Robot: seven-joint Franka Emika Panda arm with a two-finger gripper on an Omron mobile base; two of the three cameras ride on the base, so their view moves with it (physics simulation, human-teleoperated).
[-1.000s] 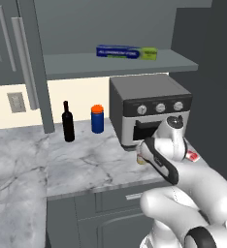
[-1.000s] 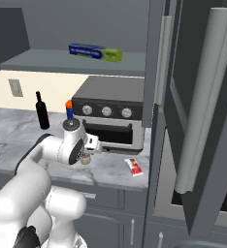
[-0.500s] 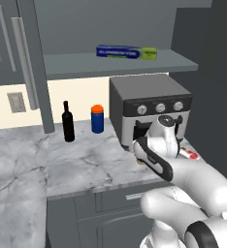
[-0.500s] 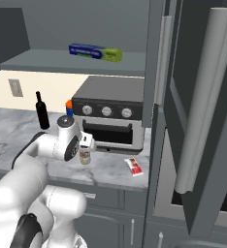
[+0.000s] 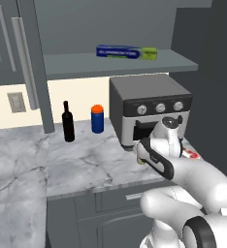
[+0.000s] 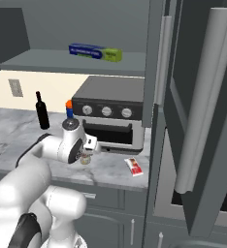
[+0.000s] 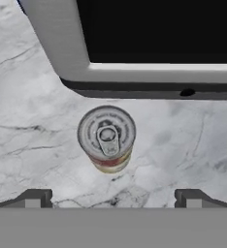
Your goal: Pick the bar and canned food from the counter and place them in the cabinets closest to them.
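Observation:
The canned food [image 7: 106,138] stands upright on the marble counter [image 7: 33,111], seen from above with its pull-tab lid, just in front of the toaster oven's door. My gripper [image 7: 114,198] hangs open above it, with one dark fingertip [image 7: 35,197] on each side and the can nearer the left one. From the right base view the can [image 6: 85,160] peeks out under my hand [image 6: 89,145]. The bar [image 6: 134,166], a red-and-white packet, lies flat on the counter to the right of the can, also seen past my arm [image 5: 190,155]. The cabinets' open shelf [image 5: 115,65] runs above the oven.
A toaster oven [image 5: 149,109] sits right behind the can. A dark bottle [image 5: 68,123] and a blue cylinder with an orange lid [image 5: 97,119] stand to its left. A blue-and-green box [image 5: 126,52] lies on the shelf. An open cabinet door [image 6: 207,97] hangs at the right.
My hand has turned and dropped a little over the can in front of the oven. The jaws stay open, and the can and bar have not moved.

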